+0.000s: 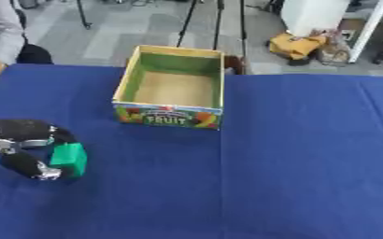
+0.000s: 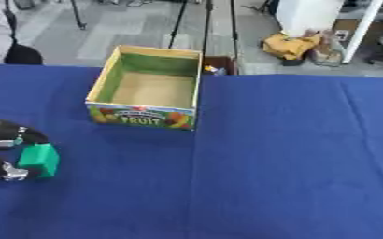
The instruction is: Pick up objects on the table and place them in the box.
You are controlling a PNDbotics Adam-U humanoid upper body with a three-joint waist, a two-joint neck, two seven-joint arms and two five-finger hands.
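Green block [image 1: 69, 158]: at the table's left, pinched between finger and thumb of the left hand [image 1: 19, 149]; looks rigid, light, flat-faced, so opposite faces suit the hold.
Box [image 1: 172, 115]: open, empty inside, standing right of and beyond the block on the blue table [image 1: 309, 163].
Right hand: unseen.

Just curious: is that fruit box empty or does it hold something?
Empty. The fruit box stands open-topped, showing only bare brown floor and green inner walls.

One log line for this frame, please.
left robot hand: shut on green block | box: empty | right robot hand: not in view | stage: block held, not yet boxed
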